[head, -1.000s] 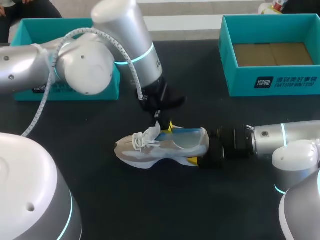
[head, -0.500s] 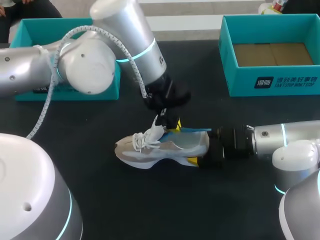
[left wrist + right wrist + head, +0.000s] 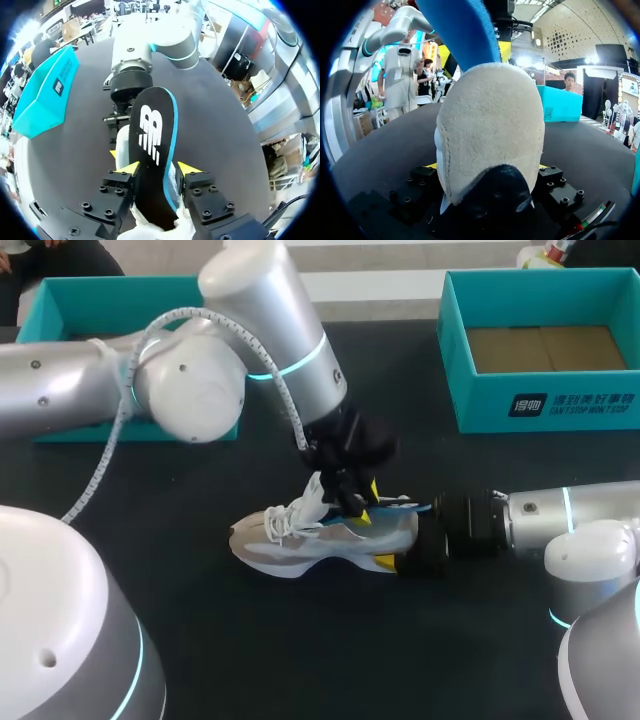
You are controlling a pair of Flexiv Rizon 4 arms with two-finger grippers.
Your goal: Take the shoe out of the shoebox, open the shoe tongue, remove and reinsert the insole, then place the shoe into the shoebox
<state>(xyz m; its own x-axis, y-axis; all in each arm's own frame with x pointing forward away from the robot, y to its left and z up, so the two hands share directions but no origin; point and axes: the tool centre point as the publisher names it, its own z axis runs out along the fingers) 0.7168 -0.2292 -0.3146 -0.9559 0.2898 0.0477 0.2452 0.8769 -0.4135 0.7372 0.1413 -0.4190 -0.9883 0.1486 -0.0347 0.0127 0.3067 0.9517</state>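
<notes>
A white and beige shoe stands on its sole at the table's middle, toe to the left. My right gripper is shut on its heel; in the right wrist view the suede heel fills the space between both fingers. A black insole with a blue edge lies slanted in the shoe's opening, its rear end sticking up past the heel. My left gripper hangs over that opening. In the left wrist view the insole lies between its parted yellow fingertips, and the left gripper is open.
A teal shoebox with a brown cardboard floor stands at the back right. A second teal box sits at the back left, partly behind my left arm. Dark tabletop lies bare in front of the shoe.
My left gripper has moved right along the shoe toward the heel, carrying the insole, and its fingers have parted. The right arm and the shoe have stayed put.
</notes>
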